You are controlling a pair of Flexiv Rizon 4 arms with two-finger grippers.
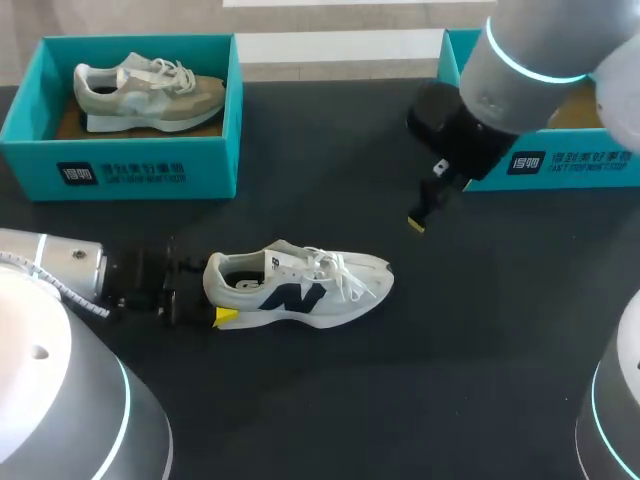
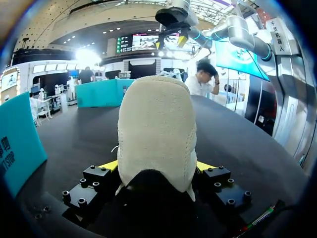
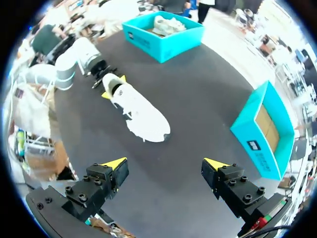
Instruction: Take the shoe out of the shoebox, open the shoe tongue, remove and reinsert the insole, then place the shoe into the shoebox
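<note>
Off to the far side of my left gripper [image 1: 213,302] stands the left shoebox [image 1: 120,170] with a grey-beige shoe [image 1: 150,90] inside. Its front wall carries a dark logo patch and dark print, which I leave unread.

The left gripper is clamped on the heel of the white shoe [image 1: 300,285], a yellow tip pressing each side. The shoe lies on the black table [image 1: 480,330], toe pointing away from that gripper. There is a dark letter mark on its side.

My worry is the narrow hold. With only the heel pinched, I judge that a pull on the tongue could twist the shoe or drag it out of the fingers. The squeeze may also trap the insole at the back. The loose laces could snag a finger.

My right gripper [image 3: 165,163] hangs spread wide and empty above the table, the white shoe well ahead of it. The right shoebox [image 1: 570,165] beside it shows bare cardboard and similar dark print
</note>
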